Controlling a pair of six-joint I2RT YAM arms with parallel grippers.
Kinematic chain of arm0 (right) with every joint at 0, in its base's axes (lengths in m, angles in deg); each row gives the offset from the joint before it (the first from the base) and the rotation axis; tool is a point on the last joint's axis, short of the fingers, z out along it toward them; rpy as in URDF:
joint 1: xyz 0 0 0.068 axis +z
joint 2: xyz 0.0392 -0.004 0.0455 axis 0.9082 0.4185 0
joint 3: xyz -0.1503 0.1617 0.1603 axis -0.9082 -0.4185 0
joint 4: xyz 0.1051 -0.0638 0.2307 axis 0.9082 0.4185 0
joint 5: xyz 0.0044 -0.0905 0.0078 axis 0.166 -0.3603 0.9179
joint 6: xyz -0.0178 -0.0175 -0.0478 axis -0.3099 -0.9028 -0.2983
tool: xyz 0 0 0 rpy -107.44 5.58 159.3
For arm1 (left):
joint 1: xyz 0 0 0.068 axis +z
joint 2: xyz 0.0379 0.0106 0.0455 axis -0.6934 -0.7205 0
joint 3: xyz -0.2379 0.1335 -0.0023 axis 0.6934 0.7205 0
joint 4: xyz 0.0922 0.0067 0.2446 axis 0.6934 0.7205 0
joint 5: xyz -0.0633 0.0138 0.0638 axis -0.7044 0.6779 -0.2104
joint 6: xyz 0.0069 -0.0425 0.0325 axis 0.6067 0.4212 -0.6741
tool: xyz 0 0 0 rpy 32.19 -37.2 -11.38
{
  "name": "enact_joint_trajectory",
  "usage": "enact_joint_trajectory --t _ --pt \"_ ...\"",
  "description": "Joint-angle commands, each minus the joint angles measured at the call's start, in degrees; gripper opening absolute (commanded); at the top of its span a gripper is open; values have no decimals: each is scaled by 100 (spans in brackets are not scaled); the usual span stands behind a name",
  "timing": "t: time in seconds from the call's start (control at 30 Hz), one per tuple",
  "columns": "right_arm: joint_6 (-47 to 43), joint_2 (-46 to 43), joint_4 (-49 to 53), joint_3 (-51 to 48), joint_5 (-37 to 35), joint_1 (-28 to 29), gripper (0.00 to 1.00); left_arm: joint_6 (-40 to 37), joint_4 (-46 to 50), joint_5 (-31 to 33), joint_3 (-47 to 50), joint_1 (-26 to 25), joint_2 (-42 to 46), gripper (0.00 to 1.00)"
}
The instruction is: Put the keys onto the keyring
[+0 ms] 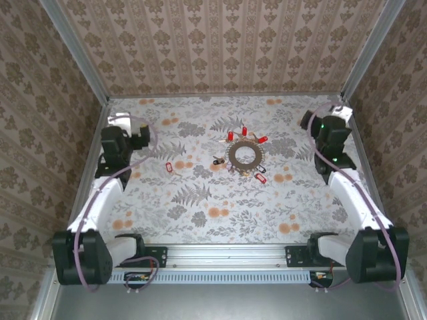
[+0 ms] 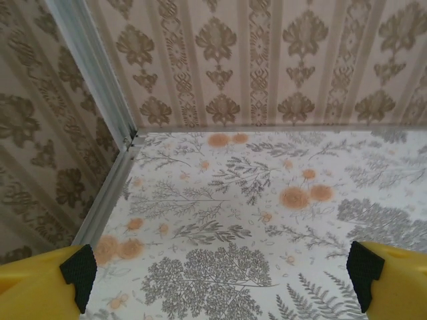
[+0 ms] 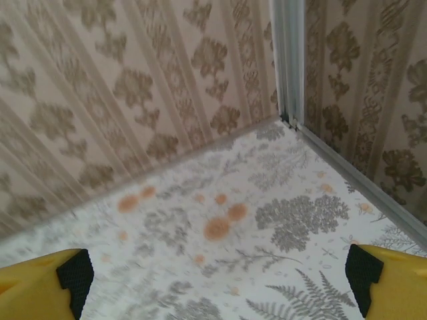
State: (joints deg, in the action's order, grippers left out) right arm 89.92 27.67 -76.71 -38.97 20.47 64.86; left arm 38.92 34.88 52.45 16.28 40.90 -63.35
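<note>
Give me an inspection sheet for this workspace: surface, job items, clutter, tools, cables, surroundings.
Surface: floral-print table, flat.
Job's things: keyring lying flat mid-table; red keys scattered close around it; stray key apart on its left; too small to tell whether any is threaded.
Clutter: nothing seen.
Grippers: left tool open, empty; right tool open, empty; each faces a far corner, away from the keyring.
Cables: purple cable along the left arm; second cable looped by the right wrist.
Surroundings: wallpapered walls; metal frame post.
</note>
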Motion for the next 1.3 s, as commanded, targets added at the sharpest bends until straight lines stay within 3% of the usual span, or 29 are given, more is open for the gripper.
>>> enact_joint_trajectory --t 0.0,0.07,0.3,0.5,0.77,1.27 --pt "983 30 1940 120 784 -34 99 282 2064 -415 -404 37 238 100" --pt "1323 155 1991 49 1505 -4 86 -340 2162 -1234 -372 -17 273 100" --pt "2469 1198 2158 1 3726 13 60 -726 2092 -1068 -88 -1053 -138 100" --pt "2824 2161 2020 263 4579 68 50 -482 2138 -1266 -140 -1506 -504 100" --pt "2958 3284 2175 901 4642 443 31 -929 2560 -1281 -402 -2245 -963 100" --pt "3348 4064 1626 1234 4433 550 23 -1016 2481 -1348 -409 -2667 -1255 100"
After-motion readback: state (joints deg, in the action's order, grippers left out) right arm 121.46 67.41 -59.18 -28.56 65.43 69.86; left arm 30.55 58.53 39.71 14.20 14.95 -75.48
